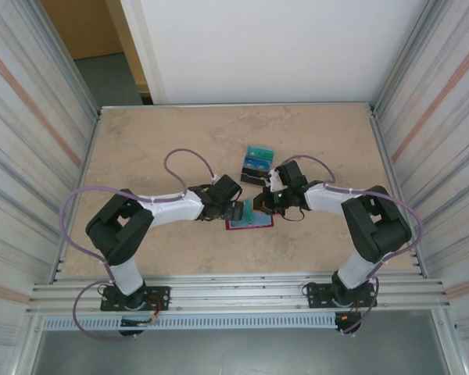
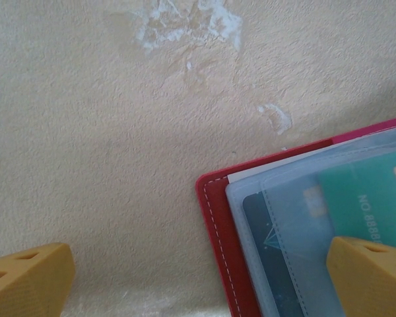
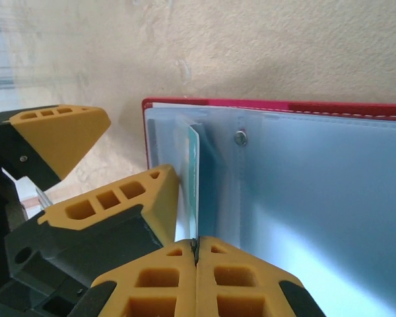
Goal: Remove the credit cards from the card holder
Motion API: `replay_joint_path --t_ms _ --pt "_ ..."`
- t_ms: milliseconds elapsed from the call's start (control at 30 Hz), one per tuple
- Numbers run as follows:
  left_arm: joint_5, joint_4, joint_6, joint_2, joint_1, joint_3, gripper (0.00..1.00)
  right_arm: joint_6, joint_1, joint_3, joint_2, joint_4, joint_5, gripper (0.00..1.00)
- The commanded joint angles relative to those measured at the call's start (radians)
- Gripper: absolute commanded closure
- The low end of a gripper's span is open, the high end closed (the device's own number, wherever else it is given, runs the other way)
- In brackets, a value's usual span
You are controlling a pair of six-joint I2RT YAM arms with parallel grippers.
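The left gripper (image 1: 238, 211) hangs wide open and empty over the left edge of the red card holder (image 1: 250, 224), which lies open mid-desk (image 1: 164, 133). The right gripper (image 3: 197, 261) is pinched closed on a teal credit card (image 3: 193, 175) standing on edge at the clear pockets. Several more credit cards (image 1: 256, 165) lie just beyond.

A beige, marble-patterned table (image 1: 156, 148), scuffed pale in places, carries an open red card holder (image 1: 250, 224) lying flat near its middle, clear pockets facing up. Just beyond it, toward the far edge, loose credit cards (image 1: 256, 162) lie in a short row: teal, blue, dark.
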Motion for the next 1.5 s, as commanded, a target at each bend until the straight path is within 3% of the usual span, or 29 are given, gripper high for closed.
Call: replay_joint_path --t_ms 0,300,400,667,933,1233,1467 --pt "0.004 -0.024 0.011 0.023 -0.003 0.010 0.01 -0.003 0.015 0.020 -0.028 -0.006 0.012 0.92" --pt "0.006 -0.026 0.001 0.020 -0.004 -0.008 0.01 0.032 0.024 0.003 -0.007 0.090 -0.025 0.76" --pt "0.006 -0.027 -0.001 0.022 -0.004 -0.010 0.01 0.036 0.027 0.003 0.017 0.105 -0.026 0.75" --pt "0.001 -0.030 -0.001 0.011 -0.003 -0.013 0.01 0.041 0.026 0.004 0.075 0.144 -0.031 0.83" --pt "-0.019 -0.051 -0.017 0.007 0.002 -0.023 0.01 0.001 0.007 0.005 0.052 0.089 -0.015 0.98" --pt "-0.056 -0.092 -0.020 0.010 0.033 -0.039 0.01 -0.110 0.000 0.037 -0.069 -0.119 0.156 0.98" --pt "-0.069 -0.089 0.016 -0.013 0.037 -0.034 0.01 -0.213 -0.017 0.112 -0.141 -0.251 0.223 1.00"
